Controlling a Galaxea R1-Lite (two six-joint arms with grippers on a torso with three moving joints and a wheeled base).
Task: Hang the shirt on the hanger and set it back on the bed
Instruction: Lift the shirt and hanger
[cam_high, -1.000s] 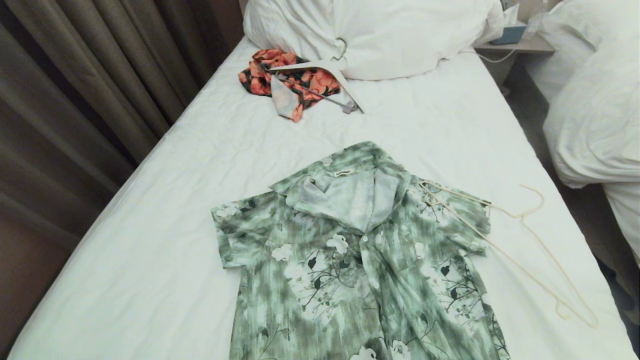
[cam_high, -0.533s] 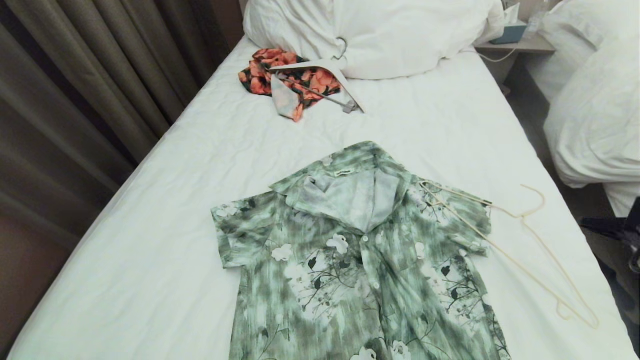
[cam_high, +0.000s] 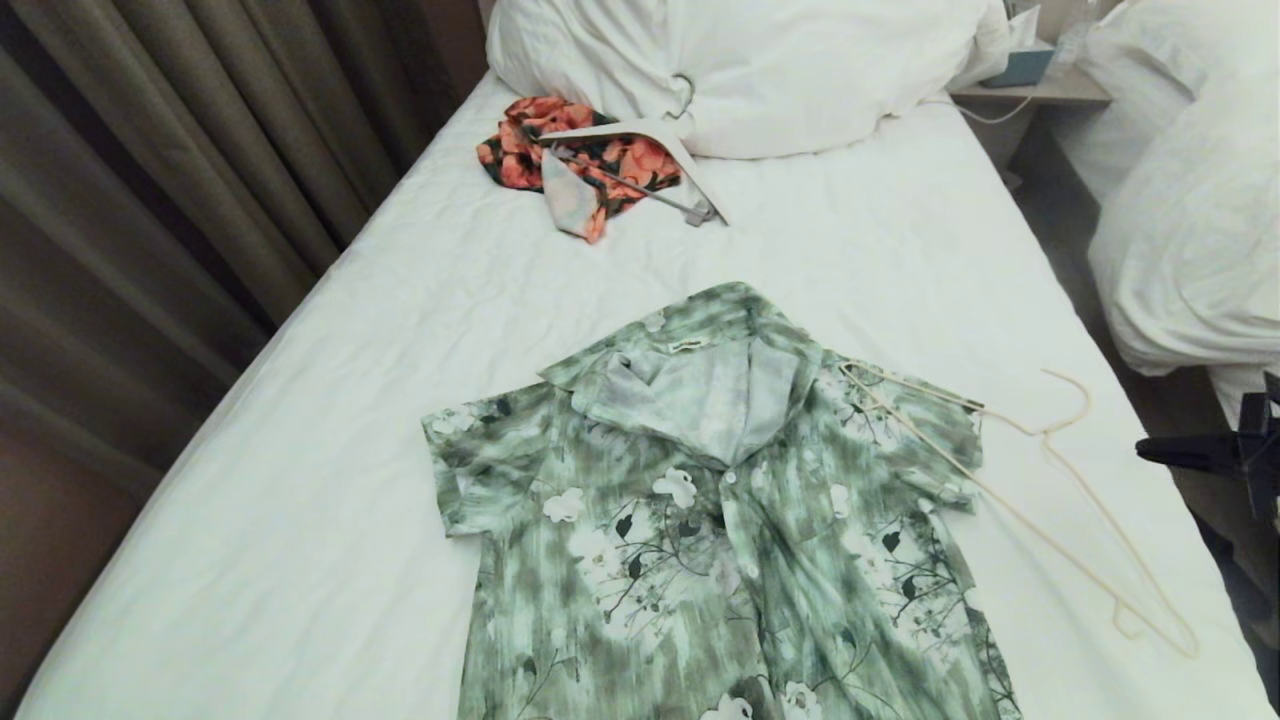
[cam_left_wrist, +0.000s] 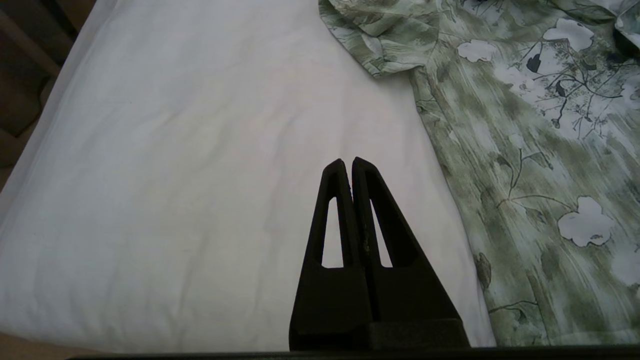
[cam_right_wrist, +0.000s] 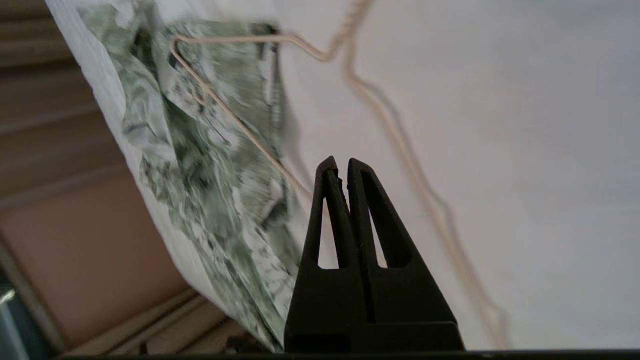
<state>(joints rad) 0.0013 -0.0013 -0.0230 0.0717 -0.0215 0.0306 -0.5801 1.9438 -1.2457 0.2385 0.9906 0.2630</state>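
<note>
Long single bed (cam_high: 300, 480), plain white sheet. On it, flat and collar-up: mottled green-and-white floral short-sleeved shirt (cam_high: 700, 520); limp, light, I expect it to sag, so pinch at collar. Thin cream wire hanger (cam_high: 1060, 500) overlaps its sleeve; stiff, slippery, take it near the hook. My right hand (cam_right_wrist: 339, 162), fingers pressed together, empty, nears the hanger. Left hand (cam_left_wrist: 347, 162) likewise, beside the shirt.

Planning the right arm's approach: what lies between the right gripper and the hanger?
In the head view only bare white sheet of the bed separates the shut right gripper from the hanger, whose far corner rests on the shirt.
</note>
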